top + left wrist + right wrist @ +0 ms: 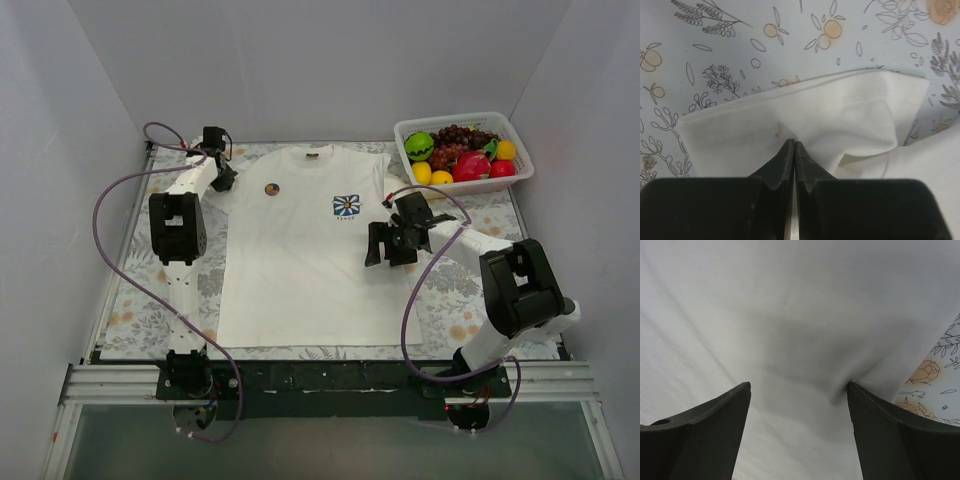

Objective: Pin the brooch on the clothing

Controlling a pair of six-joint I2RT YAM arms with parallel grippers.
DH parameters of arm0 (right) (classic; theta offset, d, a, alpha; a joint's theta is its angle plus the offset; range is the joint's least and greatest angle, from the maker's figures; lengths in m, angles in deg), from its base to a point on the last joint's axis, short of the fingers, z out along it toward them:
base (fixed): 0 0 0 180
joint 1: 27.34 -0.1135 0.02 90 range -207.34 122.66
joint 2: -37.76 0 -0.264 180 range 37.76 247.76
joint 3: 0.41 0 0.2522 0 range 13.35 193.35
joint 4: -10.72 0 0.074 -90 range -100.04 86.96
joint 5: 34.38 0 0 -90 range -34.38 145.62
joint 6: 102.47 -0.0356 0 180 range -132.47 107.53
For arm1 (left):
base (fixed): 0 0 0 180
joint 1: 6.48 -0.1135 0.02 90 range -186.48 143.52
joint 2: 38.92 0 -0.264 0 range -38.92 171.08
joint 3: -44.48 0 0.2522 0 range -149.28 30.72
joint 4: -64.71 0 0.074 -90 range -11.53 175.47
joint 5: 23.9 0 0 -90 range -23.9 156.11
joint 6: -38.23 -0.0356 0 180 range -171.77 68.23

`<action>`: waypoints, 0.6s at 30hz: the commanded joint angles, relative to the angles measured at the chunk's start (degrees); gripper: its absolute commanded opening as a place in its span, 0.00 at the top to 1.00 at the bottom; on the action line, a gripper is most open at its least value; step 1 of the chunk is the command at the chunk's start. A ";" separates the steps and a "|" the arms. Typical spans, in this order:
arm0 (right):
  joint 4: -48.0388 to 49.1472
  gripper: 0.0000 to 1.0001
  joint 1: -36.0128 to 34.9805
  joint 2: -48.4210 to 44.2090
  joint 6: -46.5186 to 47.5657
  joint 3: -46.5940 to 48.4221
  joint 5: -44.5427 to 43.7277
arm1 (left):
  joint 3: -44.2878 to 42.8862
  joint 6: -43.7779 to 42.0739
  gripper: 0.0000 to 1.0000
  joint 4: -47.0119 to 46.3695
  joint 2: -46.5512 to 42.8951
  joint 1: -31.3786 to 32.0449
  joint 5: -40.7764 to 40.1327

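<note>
Left tool point(792, 145), right tool point(799, 385), one T-shirt point(300, 270) with one brooch point(270, 187)

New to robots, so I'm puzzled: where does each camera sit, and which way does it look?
Top external: above, behind the bases, facing down on the T-shirt; left arm and right arm show.
Left wrist: on that arm, facing down at a sleeve; shut left gripper shows.
Right wrist: low over the T-shirt; open right gripper shows.
Shared: T-shirt and flowered mat.
</note>
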 commanded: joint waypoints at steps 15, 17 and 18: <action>-2.48 0.15 -0.33 2.66 1.55 5.59 1.08 | 5.87 1.76 1.00 8.10 -4.31 -0.72 -16.01; -1.95 0.15 -0.33 2.75 1.72 4.10 1.35 | 5.87 1.68 1.00 7.22 -4.92 -0.99 -15.66; -1.60 0.15 -0.42 2.83 1.63 3.66 1.52 | 5.18 1.59 1.00 6.87 -5.10 -0.90 -14.96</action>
